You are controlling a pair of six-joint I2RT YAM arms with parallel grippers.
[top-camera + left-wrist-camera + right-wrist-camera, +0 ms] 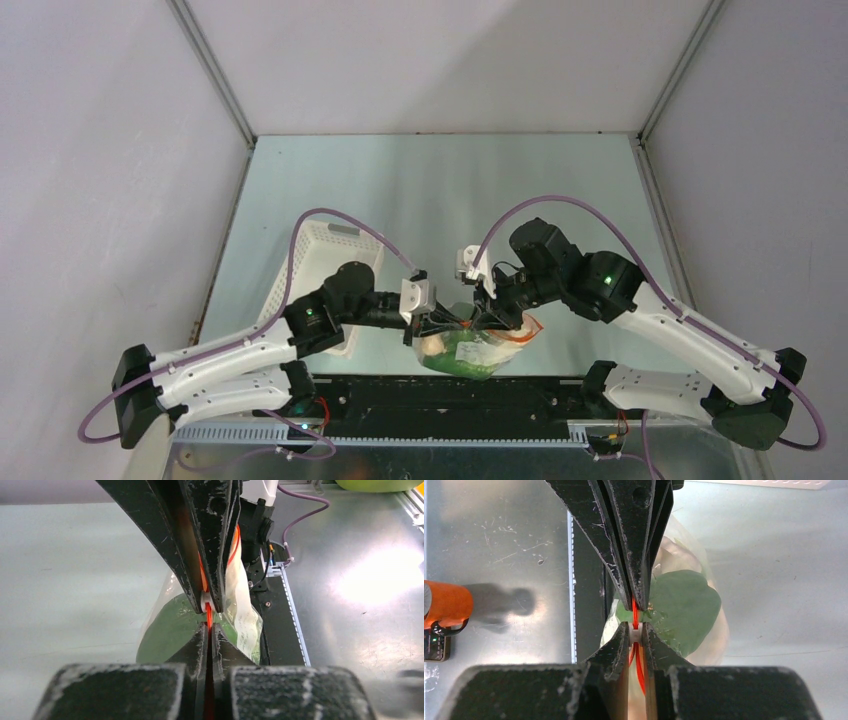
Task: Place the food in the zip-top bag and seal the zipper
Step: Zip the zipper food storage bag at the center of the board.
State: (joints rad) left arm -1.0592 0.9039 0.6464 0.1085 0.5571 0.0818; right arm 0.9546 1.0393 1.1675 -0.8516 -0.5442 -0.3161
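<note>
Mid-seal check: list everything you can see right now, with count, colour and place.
zip-top bag: one, clear, near table edge between the arms
food: count unclear, green leaves and pale pieces, inside the bag
zipper: one, red-orange with a white slider, along the bag's mouth
basket: one, white perforated, left of the bag
orange cylinder: one, left edge of the right wrist view
table: one, grey-green
cables: two, purple, looping over the arms
left gripper: fingers shut on the zipper
right gripper: fingers shut on the zipper's white slider
</note>
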